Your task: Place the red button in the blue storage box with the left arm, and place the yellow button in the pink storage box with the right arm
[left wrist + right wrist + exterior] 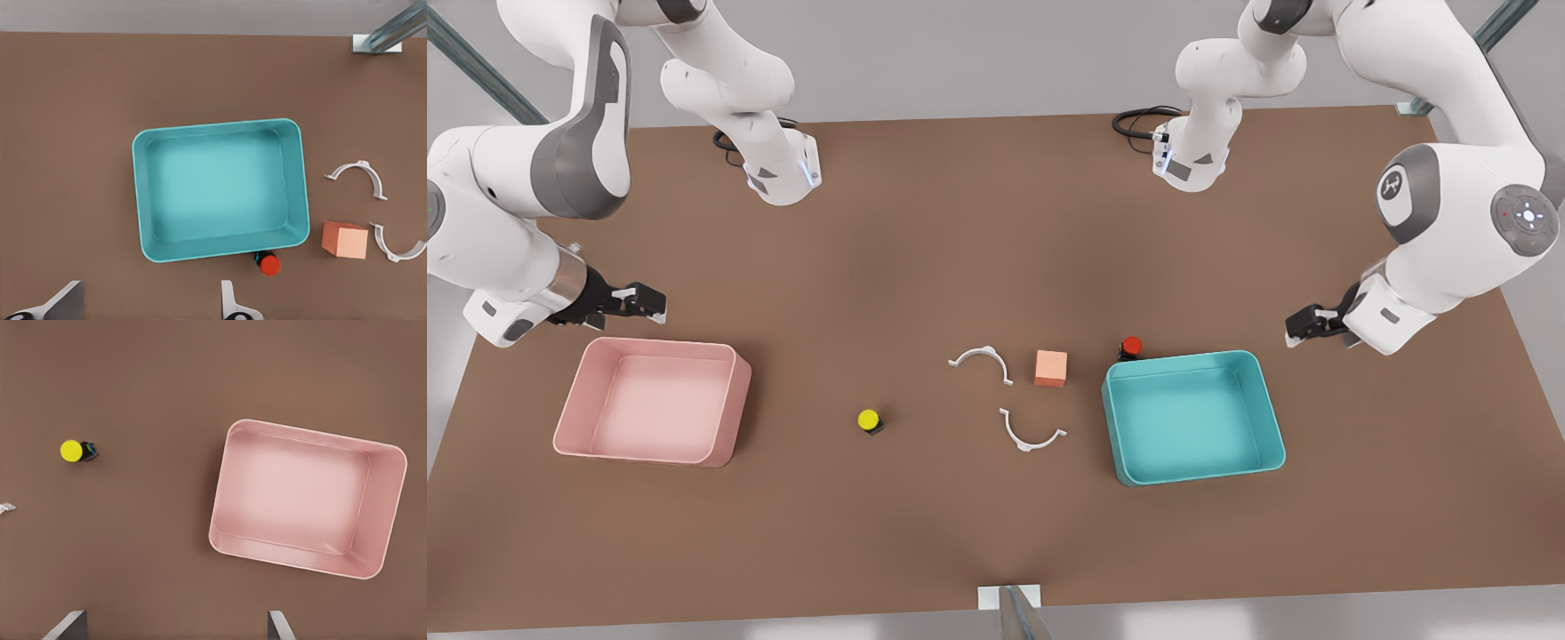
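The red button [1131, 346] [269, 264] stands on the table against the far outer wall of the blue storage box [1193, 415] [222, 187]. The yellow button [869, 420] [72, 451] sits alone between the pink storage box [654, 400] [307, 498] and the table's middle. My left gripper [1294, 331] [147, 303] hovers open behind the blue box, at the front view's right. My right gripper [654, 304] [173, 627] hovers open behind the pink box, at the front view's left. Both boxes hold nothing.
An orange cube [1050, 368] [345, 240] and two white curved clips [981, 360] [1032, 432] lie between the buttons, near the table's middle. Black cables [1138, 117] run beside the arm bases at the table's far edge.
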`<state>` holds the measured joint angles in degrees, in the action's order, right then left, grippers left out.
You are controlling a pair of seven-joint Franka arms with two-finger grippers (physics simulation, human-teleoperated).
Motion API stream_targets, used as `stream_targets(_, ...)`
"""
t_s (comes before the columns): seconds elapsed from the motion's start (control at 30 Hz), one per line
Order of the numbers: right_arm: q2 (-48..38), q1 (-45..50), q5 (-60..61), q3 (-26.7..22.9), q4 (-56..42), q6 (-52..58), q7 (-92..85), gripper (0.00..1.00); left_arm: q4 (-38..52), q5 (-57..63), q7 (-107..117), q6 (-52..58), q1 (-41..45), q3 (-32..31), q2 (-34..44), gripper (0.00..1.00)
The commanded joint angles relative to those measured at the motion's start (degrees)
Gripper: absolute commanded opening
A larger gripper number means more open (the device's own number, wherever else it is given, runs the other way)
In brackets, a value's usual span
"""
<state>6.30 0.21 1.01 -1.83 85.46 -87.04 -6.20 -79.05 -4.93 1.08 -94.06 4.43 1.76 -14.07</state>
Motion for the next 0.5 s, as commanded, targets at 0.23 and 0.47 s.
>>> stream_targets(0.23, 6.88, 1.81, -0.22, 2.71, -0.38, -6.65, -2.41, 1.0, -16.83, -1.92, 8.94, -16.23, 17.28, -0.18, 1.41, 1.0)
stream_targets(0.47, 22.08, 14.82, 0.13, 3.68, 0.06, -25.81, 9.54, 1.0, -44.17, -4.21, 11.4, -50.69, 20.26, -0.18, 4.58, 1.0)
